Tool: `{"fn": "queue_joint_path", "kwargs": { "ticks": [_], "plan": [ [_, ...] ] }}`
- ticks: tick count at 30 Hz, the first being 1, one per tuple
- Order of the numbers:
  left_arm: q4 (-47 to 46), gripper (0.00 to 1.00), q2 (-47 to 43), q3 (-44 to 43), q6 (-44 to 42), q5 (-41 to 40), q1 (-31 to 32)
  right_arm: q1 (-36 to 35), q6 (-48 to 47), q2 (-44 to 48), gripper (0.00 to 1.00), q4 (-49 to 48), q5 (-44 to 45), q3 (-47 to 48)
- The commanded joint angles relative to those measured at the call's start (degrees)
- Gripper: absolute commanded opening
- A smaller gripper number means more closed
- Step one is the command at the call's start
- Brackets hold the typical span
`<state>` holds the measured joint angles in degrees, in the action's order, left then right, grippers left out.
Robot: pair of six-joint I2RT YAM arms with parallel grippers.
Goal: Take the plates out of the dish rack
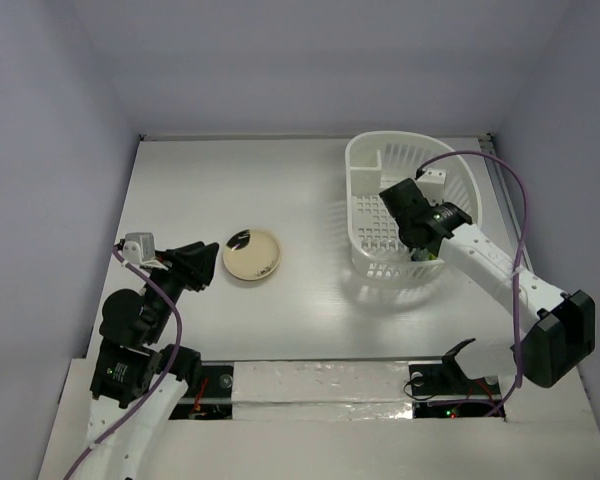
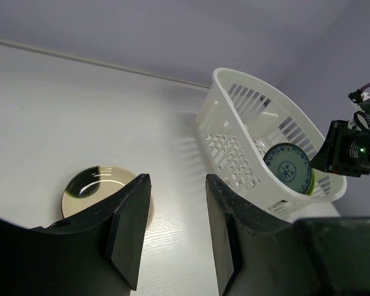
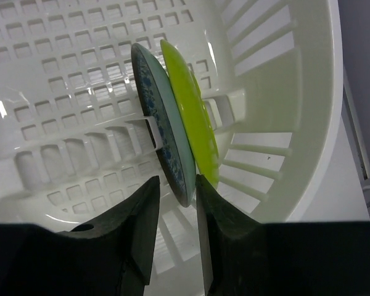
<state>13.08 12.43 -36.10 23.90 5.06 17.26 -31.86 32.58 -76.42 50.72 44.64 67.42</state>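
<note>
The white dish rack (image 1: 365, 150) stands at the back right; it also shows in the left wrist view (image 2: 217, 75) and the right wrist view (image 3: 311, 92). Two plates stand on edge inside it: a grey-blue plate (image 3: 166, 123) and a lime green plate (image 3: 191, 105) right behind it. The grey-blue plate also shows in the left wrist view (image 2: 288, 168). My right gripper (image 3: 177, 182) reaches into the rack, jaws narrowly apart astride the grey-blue plate's lower rim, with a slim gap on the left side. A beige plate (image 1: 252, 255) lies flat on the table. My left gripper (image 2: 177, 179) is open and empty beside it.
The white tabletop (image 1: 280, 180) is walled at the back and sides. A white ledge (image 1: 320, 385) runs along the near edge by the arm bases. The right arm's purple cable (image 1: 520, 210) loops over the rack's right side.
</note>
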Motion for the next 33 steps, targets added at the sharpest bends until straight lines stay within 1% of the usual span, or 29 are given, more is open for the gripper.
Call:
{"fn": "queue_joint_path", "kwargs": {
  "ticks": [1, 6, 11, 14, 24, 28, 31, 33],
  "plan": [
    [-2.7, 0.38, -0.7, -1.5, -0.2, -0.1, 0.3, 0.7, -1.1, -0.7, 0.35, 1.4, 2.2, 0.5],
    [-2.7, 0.38, -0.7, -1.5, -0.2, -0.1, 0.3, 1.9, -2.2, -2.0, 0.34, -0.4, 1.4, -0.2],
    [-2.8, 0.38, -0.6, -1.5, -0.2, -0.1, 0.8, 2.4, -3.5, -2.2, 0.3, -2.5, 0.0, -0.3],
    [-2.7, 0.38, -0.6, -1.5, -0.1, -0.2, 0.8, 2.9, -3.8, -2.9, 0.3, -2.6, 0.4, 0.3],
    [-2.6, 0.38, -0.3, -1.5, -0.1, -0.3, 0.8, 4.6, -5.9, -4.5, 0.26, -5.4, -2.2, 0.6],
    [-2.6, 0.38, -0.3, -1.5, -0.1, -0.4, 0.8, 5.8, -7.3, -5.6, 0.26, -6.2, -2.5, 1.0],
    [-2.6, 0.38, -0.1, -1.5, -0.2, -0.5, 0.8, 6.4, -7.8, -6.8, 0.32, -6.2, -1.6, 1.5],
    [-2.5, 0.38, -0.1, -1.5, -0.1, -0.4, 0.8, 6.4, -8.1, -7.7, 0.34, -6.0, -1.1, 1.7]
  ]
}}
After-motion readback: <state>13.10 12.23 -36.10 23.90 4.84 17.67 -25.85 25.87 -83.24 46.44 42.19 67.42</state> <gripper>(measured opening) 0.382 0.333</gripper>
